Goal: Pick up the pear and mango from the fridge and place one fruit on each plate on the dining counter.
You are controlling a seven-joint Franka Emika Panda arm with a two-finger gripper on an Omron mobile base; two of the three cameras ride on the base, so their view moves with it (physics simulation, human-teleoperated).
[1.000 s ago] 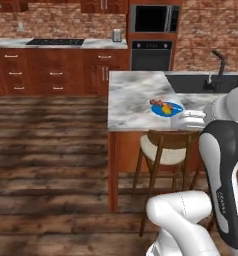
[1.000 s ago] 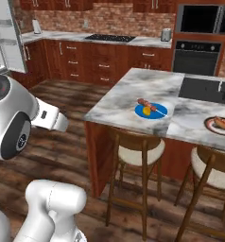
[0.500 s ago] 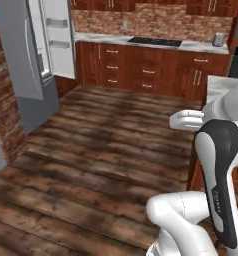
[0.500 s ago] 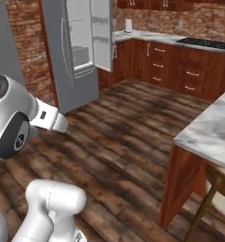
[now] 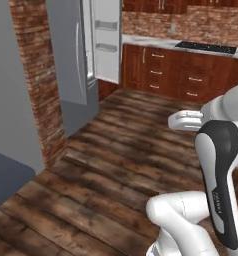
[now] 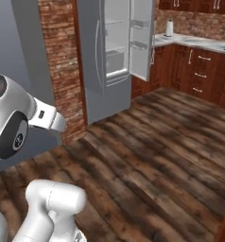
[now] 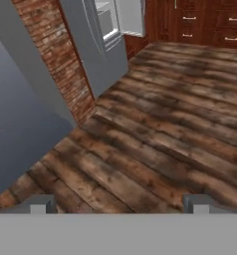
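Observation:
The fridge [image 6: 96,71] is tall and grey, and stands against a brick pillar with one door [image 6: 142,38] swung open. Its white shelves [image 6: 115,47] and door bins show, too far off to make out any fruit. The left base view has the fridge [image 5: 73,65] at the upper left, and the hand view has the fridge [image 7: 98,45] at the top. My gripper [image 7: 119,204] hangs over the wooden floor, well short of it. It is open, its fingertips [image 7: 38,204] wide apart with nothing between them. The pear, mango, plates and dining counter are out of view.
A brick pillar [image 6: 60,61] and a plain grey wall [image 7: 21,109] flank the fridge on the left. Red-brown wall cabinets [image 5: 191,80] with a cooktop [image 5: 206,47] run along the right. Dark plank floor [image 6: 157,156] lies between me and the fridge.
The whole picture has swung: the base turned away from the marble island with its plates towards the fridge, which now looks closer. The jaws stay open.

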